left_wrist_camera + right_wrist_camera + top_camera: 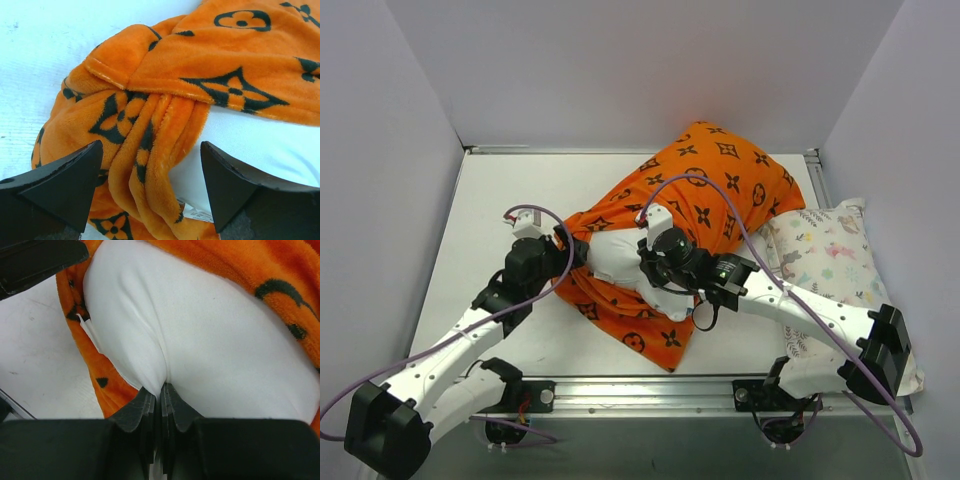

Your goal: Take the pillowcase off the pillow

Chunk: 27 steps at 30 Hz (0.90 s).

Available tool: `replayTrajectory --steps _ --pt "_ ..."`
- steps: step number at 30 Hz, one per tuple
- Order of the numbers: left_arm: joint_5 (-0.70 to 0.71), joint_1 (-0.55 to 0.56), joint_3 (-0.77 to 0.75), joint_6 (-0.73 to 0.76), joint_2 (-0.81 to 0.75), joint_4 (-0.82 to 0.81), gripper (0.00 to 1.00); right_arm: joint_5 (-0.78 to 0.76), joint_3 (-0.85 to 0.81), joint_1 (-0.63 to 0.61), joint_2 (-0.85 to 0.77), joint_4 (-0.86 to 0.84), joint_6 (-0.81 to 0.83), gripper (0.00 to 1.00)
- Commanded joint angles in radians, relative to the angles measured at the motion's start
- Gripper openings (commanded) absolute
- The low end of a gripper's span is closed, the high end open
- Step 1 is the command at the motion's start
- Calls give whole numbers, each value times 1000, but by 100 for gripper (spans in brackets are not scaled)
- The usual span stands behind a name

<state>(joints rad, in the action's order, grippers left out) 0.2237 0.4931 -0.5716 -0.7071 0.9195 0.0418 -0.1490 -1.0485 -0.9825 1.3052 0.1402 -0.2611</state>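
The orange pillowcase with black motifs lies across the table's middle, its open end bunched toward the left. The white pillow bulges out of that opening. My right gripper is shut on a pinch of the pillow, its fabric creased between the fingertips. My left gripper is open at the bunched orange folds, which lie loose between its fingers. A small white tag hangs at the pillowcase's edge.
A white pillow with pastel animal print lies at the right edge, partly under the right arm. White walls enclose the table on three sides. A metal rail runs along the near edge.
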Motion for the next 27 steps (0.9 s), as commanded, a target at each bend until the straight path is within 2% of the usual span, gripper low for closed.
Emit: replayTrajectory --steps 1,4,5,7,8,10,11,12,13,14,18,21,23,27 --pt "-40 5 16 9 -10 -102 87 -44 -76 1 -21 -25 6 0" --pt "12 5 -13 -17 59 -5 82 -43 -84 -4 -32 -24 5 0" --pt "60 5 -20 -28 77 25 73 -43 -90 -4 -41 -21 0 0" --pt "103 1 -22 -55 116 43 61 -44 -97 -5 -52 -14 -3 0" --pt "153 -1 -27 -72 128 76 44 -52 -103 -5 -66 -4 -6 0" --pt "203 -11 -28 -113 151 101 26 -54 -116 -5 -79 9 -7 0" --pt "224 -16 -27 -127 157 115 20 -55 -117 -5 -101 15 -10 0" --pt "264 -25 -27 -141 163 128 9 -55 -116 -5 -115 15 -13 0" --pt "275 -51 -27 -166 176 138 3 -52 -114 -2 -129 18 -15 0" --pt "281 -63 -27 -175 180 142 0 -50 -114 -1 -154 22 -23 0" --pt "302 -111 1 -224 217 118 0 -50 -131 8 -210 45 -33 0" --pt "269 -152 16 -242 265 61 0 -44 -151 13 -238 70 -32 0" --pt "195 -182 33 -247 291 -26 0 -34 -148 11 -260 85 -32 0" --pt "-15 -333 76 -253 364 -238 0 -12 -99 13 -325 93 -32 0"
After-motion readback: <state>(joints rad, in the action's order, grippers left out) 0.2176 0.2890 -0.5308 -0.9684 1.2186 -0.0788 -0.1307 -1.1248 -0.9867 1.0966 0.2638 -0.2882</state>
